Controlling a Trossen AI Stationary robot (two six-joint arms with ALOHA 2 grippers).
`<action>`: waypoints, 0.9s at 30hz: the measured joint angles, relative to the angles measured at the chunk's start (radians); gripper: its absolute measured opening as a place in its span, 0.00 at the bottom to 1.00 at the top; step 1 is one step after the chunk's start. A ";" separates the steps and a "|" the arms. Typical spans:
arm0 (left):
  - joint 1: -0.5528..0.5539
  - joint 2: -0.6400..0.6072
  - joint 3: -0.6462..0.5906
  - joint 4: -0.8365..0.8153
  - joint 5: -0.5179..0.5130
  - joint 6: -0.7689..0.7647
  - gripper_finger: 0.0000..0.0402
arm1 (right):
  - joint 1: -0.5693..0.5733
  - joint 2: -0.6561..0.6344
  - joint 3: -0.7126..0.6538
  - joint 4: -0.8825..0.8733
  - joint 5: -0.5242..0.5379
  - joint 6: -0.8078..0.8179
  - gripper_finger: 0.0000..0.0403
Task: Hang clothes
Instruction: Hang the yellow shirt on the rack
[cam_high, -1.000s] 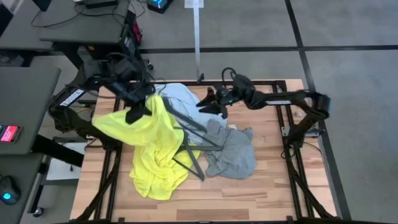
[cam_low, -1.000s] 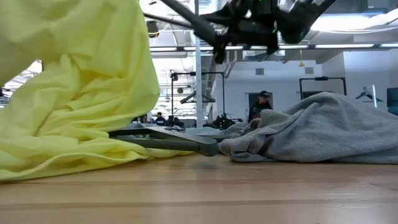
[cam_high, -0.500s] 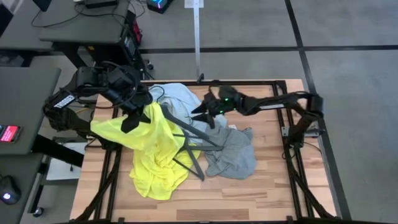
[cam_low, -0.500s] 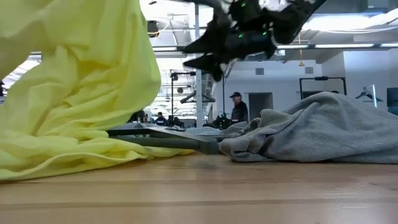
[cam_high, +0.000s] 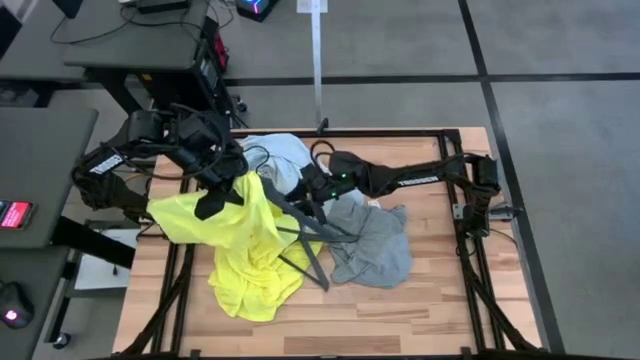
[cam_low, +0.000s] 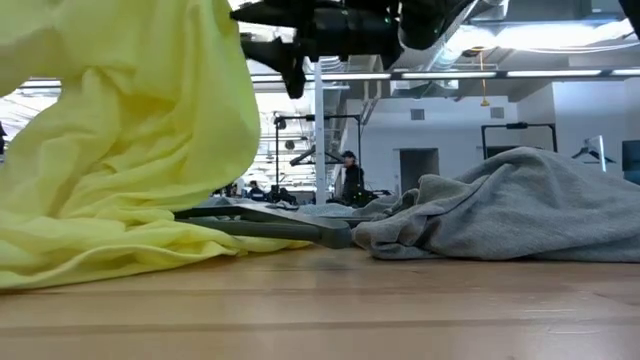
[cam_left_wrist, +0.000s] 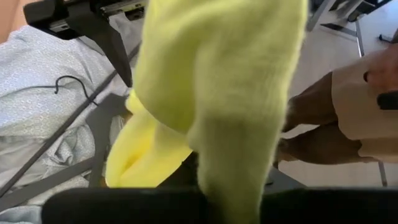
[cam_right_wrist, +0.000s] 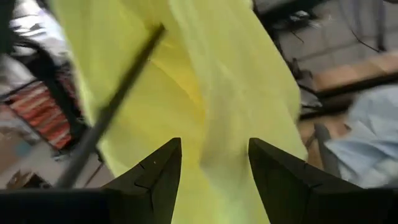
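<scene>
The bright neon-yellow T-shirt (cam_high: 240, 240) hangs lifted at its upper edge from the left pincer (cam_high: 222, 183), clamped on the fabric, the rest trailing over the wooden surface (cam_high: 400, 310). The right pincer (cam_right_wrist: 211, 165), fingers spread and empty, reaches toward the cloth near a dark grey hanger (cam_high: 315, 225). A misjudged reach could snag the hanger or tug the shirt loose.

The wooden table (cam_high: 400, 320) carries a yellow T-shirt (cam_high: 250, 270) at left, a grey T-shirt (cam_high: 380, 250) beside it, a pale blue shirt (cam_high: 285, 155) behind, and dark hangers (cam_high: 310, 255) between them
</scene>
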 joint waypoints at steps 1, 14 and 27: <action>-0.008 0.001 0.000 0.006 -0.014 -0.007 0.03 | 0.001 0.000 0.002 -0.020 0.033 -0.001 0.44; -0.020 0.002 0.000 0.079 -0.033 0.014 0.03 | 0.061 0.001 0.019 -0.025 0.279 0.031 0.44; -0.019 0.002 0.000 0.160 -0.082 0.094 0.03 | 0.057 0.107 0.044 0.092 0.193 0.163 0.31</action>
